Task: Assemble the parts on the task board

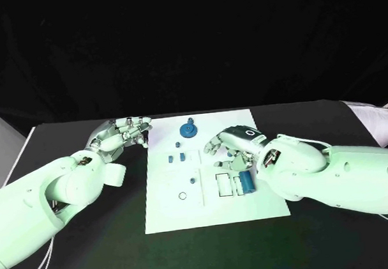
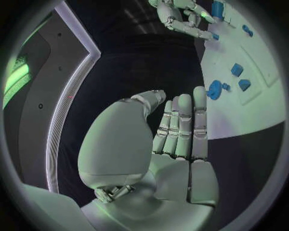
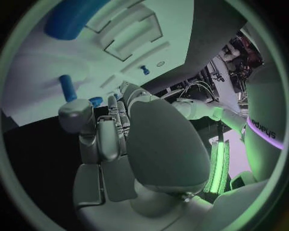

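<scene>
Head view: the task board lies mid-counter, blue parts scattered on it. Left hand, fingers together and empty, waits at its left edge. Right hand, fingers curled and empty, hovers over the cylinder; a centred, level grasp looks wise.
</scene>
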{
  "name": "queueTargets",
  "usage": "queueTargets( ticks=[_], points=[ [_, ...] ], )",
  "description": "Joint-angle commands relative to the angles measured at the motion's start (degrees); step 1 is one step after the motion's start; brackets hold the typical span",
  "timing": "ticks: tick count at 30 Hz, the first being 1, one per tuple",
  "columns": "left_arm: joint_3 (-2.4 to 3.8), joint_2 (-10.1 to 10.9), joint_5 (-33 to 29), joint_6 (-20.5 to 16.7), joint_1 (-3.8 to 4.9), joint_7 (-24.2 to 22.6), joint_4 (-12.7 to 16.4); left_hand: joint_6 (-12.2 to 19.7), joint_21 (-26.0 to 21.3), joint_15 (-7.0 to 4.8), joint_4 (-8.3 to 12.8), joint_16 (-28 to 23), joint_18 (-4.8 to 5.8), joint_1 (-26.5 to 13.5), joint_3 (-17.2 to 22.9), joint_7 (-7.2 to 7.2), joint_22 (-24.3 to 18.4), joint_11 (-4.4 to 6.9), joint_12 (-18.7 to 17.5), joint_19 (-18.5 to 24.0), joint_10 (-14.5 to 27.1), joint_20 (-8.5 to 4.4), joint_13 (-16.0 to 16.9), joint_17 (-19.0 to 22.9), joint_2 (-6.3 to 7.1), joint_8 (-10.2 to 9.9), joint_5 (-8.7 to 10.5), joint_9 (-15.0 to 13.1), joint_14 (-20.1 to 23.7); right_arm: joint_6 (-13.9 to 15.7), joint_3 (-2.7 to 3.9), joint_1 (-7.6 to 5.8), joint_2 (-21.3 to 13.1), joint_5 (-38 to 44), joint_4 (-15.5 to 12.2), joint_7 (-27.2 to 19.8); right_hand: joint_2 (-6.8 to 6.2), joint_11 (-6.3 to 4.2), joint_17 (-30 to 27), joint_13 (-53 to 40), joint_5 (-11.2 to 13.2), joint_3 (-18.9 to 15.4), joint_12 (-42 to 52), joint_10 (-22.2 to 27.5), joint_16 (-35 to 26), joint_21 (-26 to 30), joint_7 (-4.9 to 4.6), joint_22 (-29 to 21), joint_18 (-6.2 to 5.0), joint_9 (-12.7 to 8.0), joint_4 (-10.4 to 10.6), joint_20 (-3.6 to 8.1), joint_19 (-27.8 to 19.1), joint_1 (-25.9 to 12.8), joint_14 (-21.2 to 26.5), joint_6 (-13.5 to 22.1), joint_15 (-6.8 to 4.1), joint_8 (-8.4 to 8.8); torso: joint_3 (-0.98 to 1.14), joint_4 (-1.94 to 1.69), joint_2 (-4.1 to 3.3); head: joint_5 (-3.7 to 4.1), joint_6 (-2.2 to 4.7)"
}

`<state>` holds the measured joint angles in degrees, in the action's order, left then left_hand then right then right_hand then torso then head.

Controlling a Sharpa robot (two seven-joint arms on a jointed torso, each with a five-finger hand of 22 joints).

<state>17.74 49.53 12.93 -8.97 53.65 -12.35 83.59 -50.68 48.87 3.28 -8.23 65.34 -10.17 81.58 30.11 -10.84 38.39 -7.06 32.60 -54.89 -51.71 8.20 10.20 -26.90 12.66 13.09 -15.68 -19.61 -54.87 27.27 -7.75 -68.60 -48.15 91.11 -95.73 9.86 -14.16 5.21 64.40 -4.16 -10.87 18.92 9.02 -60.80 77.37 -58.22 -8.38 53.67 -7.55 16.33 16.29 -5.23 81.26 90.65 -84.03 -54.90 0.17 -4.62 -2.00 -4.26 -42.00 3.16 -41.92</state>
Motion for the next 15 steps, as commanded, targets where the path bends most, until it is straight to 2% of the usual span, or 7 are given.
queueTargets(
  ticks=[1, 5, 7, 9, 11, 15],
  points=[
    [0.04, -0.2, -0.25, 1.08, -0.13, -0.27, -0.05, -0.41, -0.08, -0.23, 0.05, -0.23, -0.42, 0.54, -0.27, 0.09, -0.05, -0.02, 0.21, -0.45, 0.21, 0.12, -0.05, 0.08, -0.14, 0.14, 0.03, -0.06, 0.04, -5.15, 0.12, -1.36, -1.5, -3.51, 0.48, -1.14, -0.6, 0.02, 0.07, 0.21, 0.22, 0.19, -0.77, 0.59, 0.32, -0.13, 0.23, 0.02, 0.56, -0.04, -0.23, -0.04, 0.38, -1.01, -1.27, 0.19, -0.19, 0.18, -0.05, -0.02, 0.06, 0.24, 0.17],
    [0.04, -0.24, -0.25, 1.08, -0.21, -0.31, -0.14, -0.41, -0.08, -0.23, 0.05, -0.23, -0.42, 0.54, -0.27, 0.09, -0.05, -0.02, 0.21, -0.45, 0.21, 0.12, -0.05, 0.08, -0.14, 0.14, 0.03, -0.06, 0.04, -8.44, 0.19, -2.58, -2.89, -1.61, 1.3, -0.88, -1.06, 0.23, -0.31, 0.26, 0.47, -1.61, -1.89, 2.18, 0.2, 0.5, 0.94, -0.49, 0.49, 0.02, -0.39, -0.17, 0.3, -2.09, -1.14, 0.47, -0.02, 0.24, -0.03, -0.05, 0.03, 0.28, 0.41],
    [0.04, -0.26, -0.25, 1.09, -0.26, -0.34, -0.17, -0.41, -0.08, -0.23, 0.05, -0.23, -0.42, 0.54, -0.27, 0.09, -0.05, -0.02, 0.21, -0.45, 0.21, 0.12, -0.05, 0.08, -0.14, 0.14, 0.03, -0.06, 0.04, -10.75, 0.2, -2.91, -3.31, -0.21, 1.56, -0.63, -0.45, 0.43, -0.34, 0.2, 0.21, -4.8, -2.45, 3.13, 0.25, 0.75, 1.35, -0.59, 0.47, 0.08, -0.37, -0.31, 0.37, -2.22, -1.12, 0.69, 0.15, 0.25, 0.01, -0.1, -0.08, 0.22, 0.5],
    [0.04, -0.28, -0.25, 1.11, -0.31, -0.36, -0.19, -0.41, -0.08, -0.23, 0.05, -0.23, -0.42, 0.54, -0.27, 0.09, -0.05, -0.02, 0.21, -0.45, 0.21, 0.12, -0.05, 0.08, -0.14, 0.14, 0.03, -0.06, 0.04, -13.06, 0.21, -3.11, -3.5, 0.87, 1.75, -0.25, 0.85, 0.81, -0.29, 0.17, 1.02, -10.43, -3.16, 4.58, 0.41, 1.19, 2.59, -0.81, 0.42, -0.03, 0.09, -0.55, 0.43, -1.17, -1.12, 1.86, 0.52, 0.57, 0.06, -0.14, -0.13, 0.21, 0.51],
    [0.04, -0.27, -0.25, 1.13, -0.35, -0.36, -0.18, -0.44, -0.09, -0.24, 0.04, -0.27, -0.42, 0.55, -0.3, 0.11, -0.06, -0.01, 0.23, -0.47, 0.18, 0.12, -0.05, 0.11, -0.14, 0.16, 0.02, -0.08, 0.08, -14.36, 0.21, -3.21, -3.5, 1.91, 1.94, 0.09, 1.03, 0.94, -0.2, 0.19, 1.91, -12.58, -3.41, 5.14, 0.52, 1.3, 2.6, -0.82, 0.44, -0.08, 0.34, -0.68, 0.52, -1.03, -1.13, 2.41, 0.57, 0.65, 0.02, -0.13, -0.12, 0.24, 0.47],
    [0.04, -0.24, -0.25, 1.15, -0.4, -0.36, -0.16, -0.44, -0.09, -0.24, 0.04, -0.27, -0.42, 0.55, -0.3, 0.11, -0.06, -0.01, 0.23, -0.47, 0.18, 0.12, -0.05, 0.11, -0.14, 0.16, 0.02, -0.08, 0.08, -15.07, 0.21, -3.33, -3.27, 4.04, 2.47, 0.97, 1.39, 0.91, -0.11, 0.13, 2.1, -12.89, -3.32, 5.02, 0.59, 1.37, 2.55, -0.88, 0.42, -0.02, 0.35, -0.69, 0.56, -0.88, -1.15, 2.25, 0.57, 0.51, -0.06, -0.13, -0.13, 0.35, 0.44]
  ],
)
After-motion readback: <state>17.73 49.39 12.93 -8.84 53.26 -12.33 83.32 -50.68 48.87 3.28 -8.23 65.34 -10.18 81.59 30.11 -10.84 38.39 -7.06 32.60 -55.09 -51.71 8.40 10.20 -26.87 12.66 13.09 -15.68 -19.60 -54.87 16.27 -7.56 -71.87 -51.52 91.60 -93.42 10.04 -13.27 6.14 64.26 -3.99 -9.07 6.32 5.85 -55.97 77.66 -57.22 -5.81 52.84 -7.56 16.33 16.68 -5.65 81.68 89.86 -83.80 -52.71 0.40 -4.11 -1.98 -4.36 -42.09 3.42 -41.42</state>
